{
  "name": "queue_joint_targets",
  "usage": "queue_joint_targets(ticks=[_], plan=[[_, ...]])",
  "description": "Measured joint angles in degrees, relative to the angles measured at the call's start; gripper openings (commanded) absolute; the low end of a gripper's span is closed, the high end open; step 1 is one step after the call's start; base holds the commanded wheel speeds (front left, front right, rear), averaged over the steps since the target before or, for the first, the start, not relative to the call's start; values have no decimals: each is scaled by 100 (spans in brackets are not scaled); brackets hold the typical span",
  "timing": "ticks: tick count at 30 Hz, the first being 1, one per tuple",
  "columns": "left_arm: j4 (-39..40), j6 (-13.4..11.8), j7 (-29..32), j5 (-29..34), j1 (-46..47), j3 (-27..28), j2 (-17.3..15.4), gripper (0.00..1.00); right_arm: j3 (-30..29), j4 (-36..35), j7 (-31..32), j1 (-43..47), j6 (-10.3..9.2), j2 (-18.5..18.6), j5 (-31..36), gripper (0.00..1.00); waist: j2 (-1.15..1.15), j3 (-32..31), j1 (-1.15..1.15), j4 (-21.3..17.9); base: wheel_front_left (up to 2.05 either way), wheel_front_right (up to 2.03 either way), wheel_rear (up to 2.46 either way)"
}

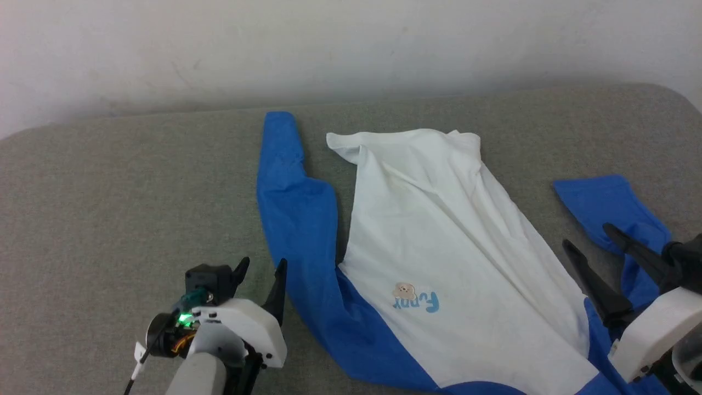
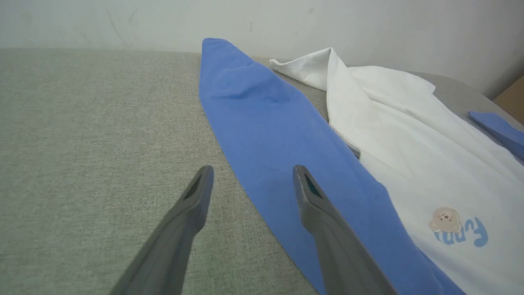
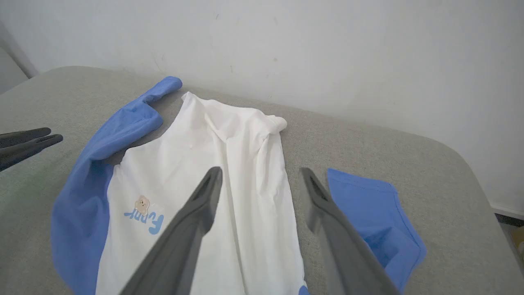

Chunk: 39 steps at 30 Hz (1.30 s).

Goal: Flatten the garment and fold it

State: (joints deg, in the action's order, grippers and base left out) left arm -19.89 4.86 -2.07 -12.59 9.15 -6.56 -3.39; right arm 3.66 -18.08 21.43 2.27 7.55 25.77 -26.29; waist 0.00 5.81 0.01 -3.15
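The garment lies creased and chest-up on a grey padded surface below a pale wall. At 7 o'clock the left gripper hangs spread wide and empty beside one blue sleeve. At 4 o'clock the right gripper, fingers parted and holding nothing, partly hides the other sleeve. The garment's near end is cut off at 6 o'clock. The lettering by the bear patch is hard to read.

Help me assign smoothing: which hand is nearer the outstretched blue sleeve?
Left. The left hand is beside the sleeve; the right hand is beyond the white body.
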Motion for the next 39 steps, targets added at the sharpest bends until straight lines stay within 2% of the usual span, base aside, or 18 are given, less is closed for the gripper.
queue_joint_targets(ticks=[4,7,11,15,16,17,18,21,26,31,39], plan=[[-333,-257,767,49,430,7,-70,100,114,54,-662,-10,0,-249,324,100,0,166,0,-111,0,0,0],[-589,-402,1102,127,750,49,-192,100,240,148,-1028,-22,0,-417,465,100,0,291,0,-201,0,0,0],[-905,-446,1418,158,1048,62,-299,100,347,328,-1298,-24,0,-524,602,100,0,439,0,-325,0,0,0],[-1037,-378,1640,105,1253,33,-352,100,358,502,-1426,-24,0,-616,675,100,0,551,0,-414,0,0,0],[-1048,-341,1683,105,1279,21,-372,84,358,543,-1450,-24,0,-620,694,100,0,570,-1,-426,0,0,0],[-1061,-327,1722,97,1304,12,-387,38,354,573,-1460,-25,0,-622,721,100,0,584,-1,-431,0,0,0],[-1070,-278,1758,86,1326,-3,-389,0,346,601,-1473,-25,0,-630,728,100,0,590,-1,-429,0,0,0],[-1105,-134,1777,-71,1340,-59,-347,0,297,698,-1501,-26,0,-677,775,100,0,583,-1,-393,0,0,0],[-1128,-152,1440,-165,1305,-2,-302,0,203,853,-1513,-26,0,-702,882,100,0,514,0,-300,0,0,0],[-1035,-437,859,-280,1061,313,-335,0,38,937,-1506,-24,0,-725,945,100,0,393,0,-170,0,0,0],[-780,-548,586,-516,583,598,-438,0,26,990,-1491,11,0,-825,994,100,0,245,-1,121,0,0,0]])
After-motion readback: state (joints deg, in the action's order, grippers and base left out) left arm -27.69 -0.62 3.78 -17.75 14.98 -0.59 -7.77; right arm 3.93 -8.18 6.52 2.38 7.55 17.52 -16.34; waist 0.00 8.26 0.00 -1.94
